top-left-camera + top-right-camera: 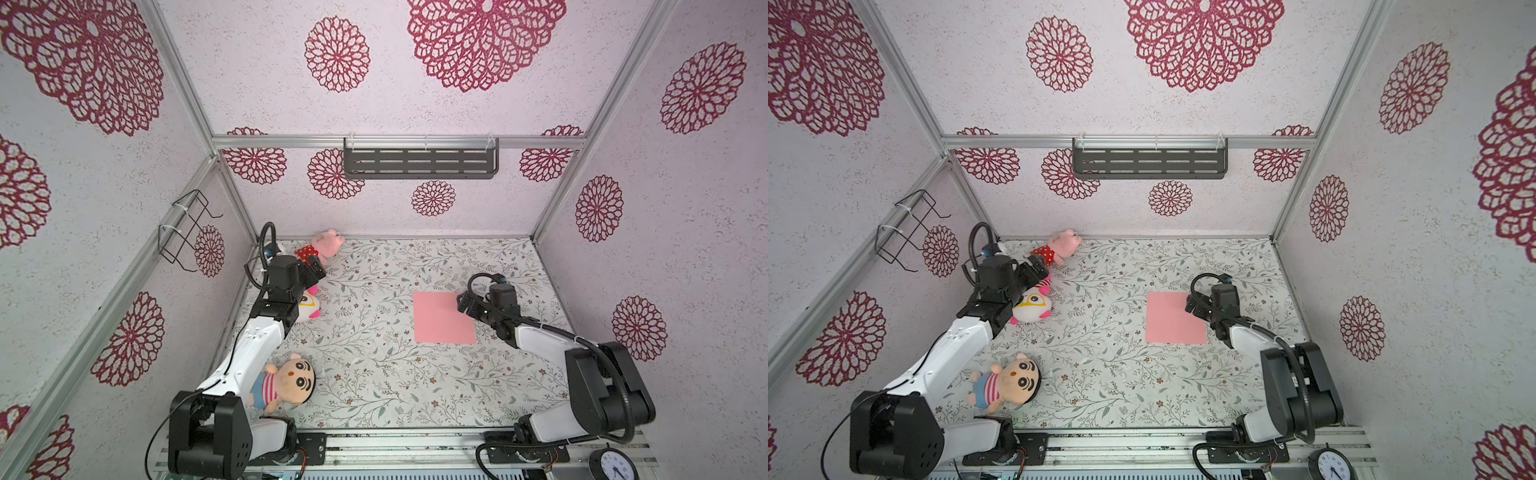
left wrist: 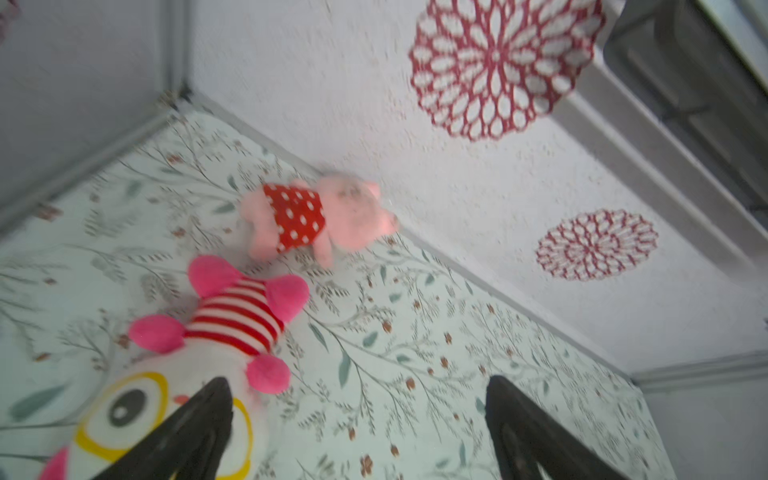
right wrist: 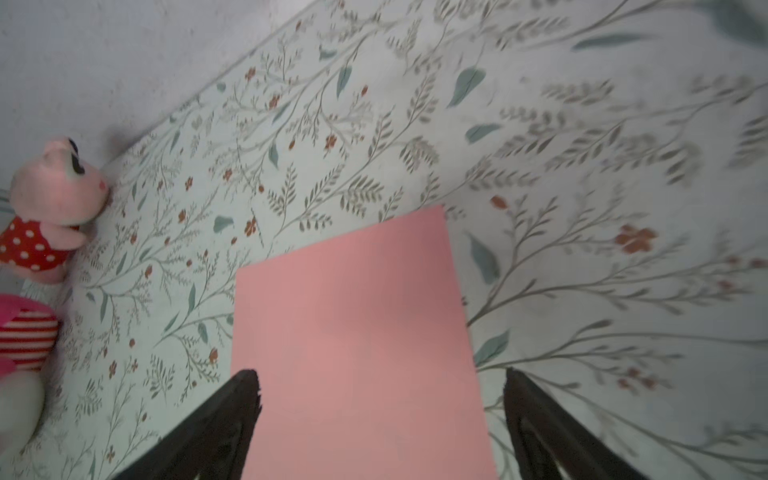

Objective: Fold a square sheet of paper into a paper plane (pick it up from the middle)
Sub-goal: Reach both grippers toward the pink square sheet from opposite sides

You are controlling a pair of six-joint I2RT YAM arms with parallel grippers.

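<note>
Square sheet of paper [image 1: 444, 318]: flat, unfolded on tabletop [image 1: 374, 374].
Right gripper [image 3: 380, 395]: jaws apart over the sheet's edge.
Left gripper [image 2: 357, 399]: jaws apart, empty.

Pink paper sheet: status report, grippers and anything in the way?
Both grippers open, empty: left gripper over the white plush, right gripper above the sheet's edge. Square sheet of paper flat, unfolded. Nothing on it.
</note>
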